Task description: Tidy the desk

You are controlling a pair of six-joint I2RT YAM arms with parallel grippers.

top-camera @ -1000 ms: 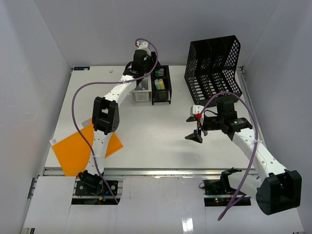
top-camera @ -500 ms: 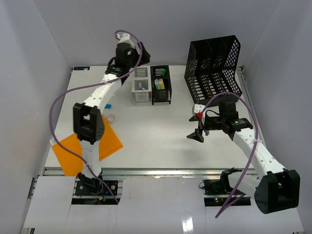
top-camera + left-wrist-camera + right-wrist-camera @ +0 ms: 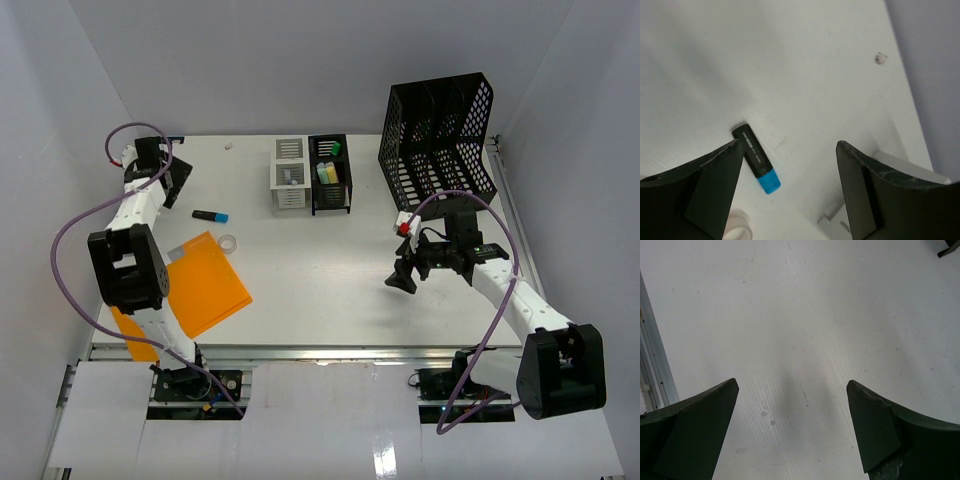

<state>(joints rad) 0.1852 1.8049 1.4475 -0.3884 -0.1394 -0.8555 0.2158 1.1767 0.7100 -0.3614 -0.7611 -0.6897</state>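
The white desk [image 3: 320, 300] holds a black highlighter with a blue cap [image 3: 210, 216], a small tape roll [image 3: 229, 243] and an orange folder [image 3: 200, 285] on its left side. My left gripper [image 3: 174, 188] is open and empty at the far left back corner, just left of the highlighter. In the left wrist view the highlighter [image 3: 756, 160] lies by the left finger, below the open gripper [image 3: 787, 145]. My right gripper [image 3: 404, 277] is open and empty above bare desk on the right, as the right wrist view [image 3: 792, 381] shows.
A white mesh organizer [image 3: 289, 176] and a black organizer with coloured items [image 3: 330, 175] stand at the back middle. A tall black file rack [image 3: 440, 135] stands at the back right. White walls enclose the desk. A metal rail [image 3: 320, 352] runs along the front edge.
My left arm has swung from the organizers at the back middle to the far left back corner, uncovering the highlighter and tape roll. My right gripper has barely moved.
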